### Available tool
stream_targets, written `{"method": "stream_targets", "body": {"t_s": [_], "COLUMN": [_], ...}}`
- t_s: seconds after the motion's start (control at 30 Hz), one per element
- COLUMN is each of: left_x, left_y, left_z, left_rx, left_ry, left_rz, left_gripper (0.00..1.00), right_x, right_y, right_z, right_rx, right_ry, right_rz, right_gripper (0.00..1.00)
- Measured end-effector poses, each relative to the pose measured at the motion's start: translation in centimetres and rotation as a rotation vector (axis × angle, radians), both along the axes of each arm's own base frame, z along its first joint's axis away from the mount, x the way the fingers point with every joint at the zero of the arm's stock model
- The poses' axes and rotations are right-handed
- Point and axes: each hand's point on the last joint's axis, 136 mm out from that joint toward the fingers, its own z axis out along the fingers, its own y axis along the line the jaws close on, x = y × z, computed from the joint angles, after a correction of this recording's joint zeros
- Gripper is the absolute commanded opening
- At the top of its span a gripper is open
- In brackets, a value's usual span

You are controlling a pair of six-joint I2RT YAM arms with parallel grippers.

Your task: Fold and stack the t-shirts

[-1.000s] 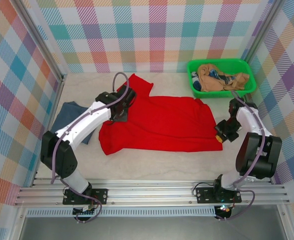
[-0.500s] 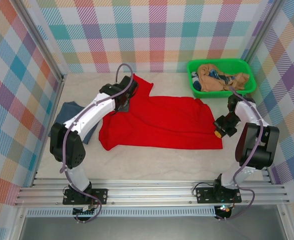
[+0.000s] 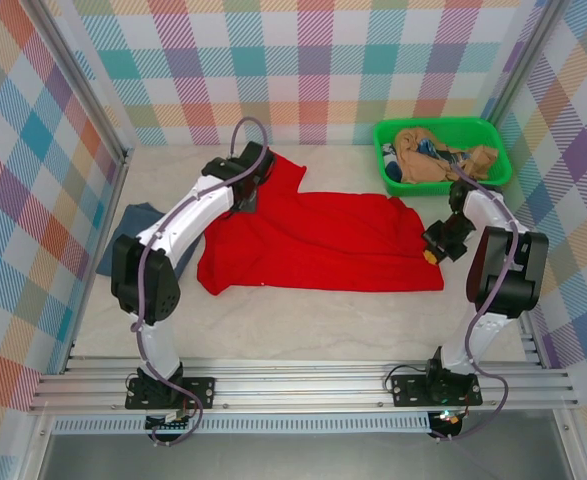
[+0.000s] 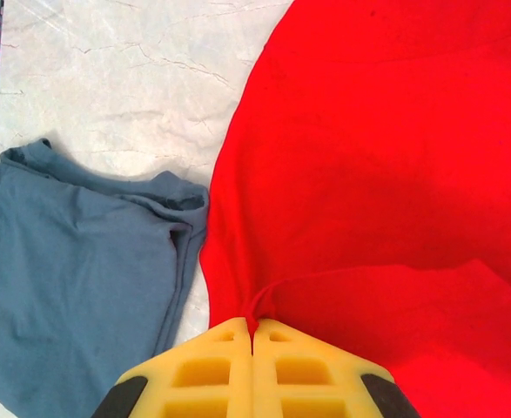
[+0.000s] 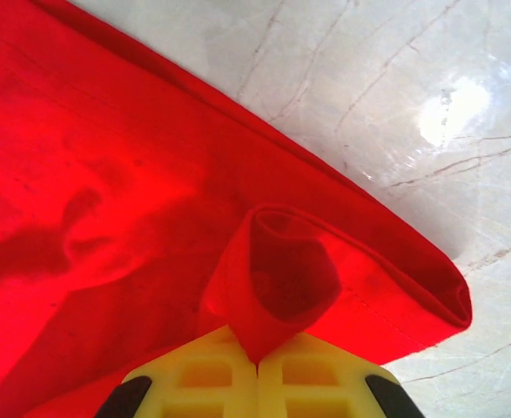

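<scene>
Surroundings: a green basket sits at the far right corner of the tabletop, with tan crumpled clothes piled in it; plaid walls close in three sides, and a metal rail runs along the near edge.
Red t-shirt: the red t-shirt lies spread across the middle of the tabletop, one sleeve pointing toward the far wall; its right edge lies near the basket but apart from it.
Slate-blue t-shirt: the slate-blue t-shirt lies flat at the left, partly under the left arm; in the left wrist view its rumpled edge lies just beside the red cloth.
In the way: nothing lies on the red t-shirt except the two tools.
Left tool: the left tool has its yellow fingers pressed together, pinching a fold at the left edge of the red t-shirt; from above it sits at the shirt's far-left part, below the sleeve.
Right tool: the right tool is pressed together on a rolled loop of the red hem; from above it sits at the shirt's right edge.
Left arm: it stretches long from its base, elbow at the near left, forearm angled far and rightward.
Right arm: it stands upright from its base, elbow high, wrist bent back and leftward to the cloth.
</scene>
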Motion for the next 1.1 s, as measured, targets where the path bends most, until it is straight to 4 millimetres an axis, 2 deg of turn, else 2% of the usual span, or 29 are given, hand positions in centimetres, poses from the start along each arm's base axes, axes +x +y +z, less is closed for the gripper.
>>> {"method": "stream_targets", "body": {"t_s": [0.43,0.77,0.83,0.93,1.03,1.1], "left_x": [2.3,4.4,4.6,4.7,4.9,5.0], "left_y": [0.3,-0.8,-0.8,-0.6,-0.2,0.2], "left_z": [-1.6,-2.7,-2.9,-3.4,-3.7,-3.7], "left_rx": [0.007,-0.01,-0.009,-0.006,-0.002,-0.006], "left_ry": [0.016,0.019,0.022,0.03,0.037,0.038], "left_rz": [0.029,0.027,0.027,0.033,0.042,0.052], "left_gripper": [0.0,0.0,0.0,0.01,0.36,0.49], "right_x": [1.6,2.9,3.1,3.4,3.6,3.9], "right_y": [0.0,0.1,0.2,0.3,0.5,0.5], "right_z": [-0.5,-1.2,-1.1,-1.1,-1.1,-0.9], "right_rx": [0.002,0.01,0.009,0.013,0.015,0.012], "right_ry": [0.0,0.006,0.003,-0.002,-0.008,-0.026], "right_rz": [-0.017,-0.015,-0.014,-0.017,-0.016,-0.013], "right_gripper": [0.0,0.03,0.08,0.25,0.42,0.48]}}
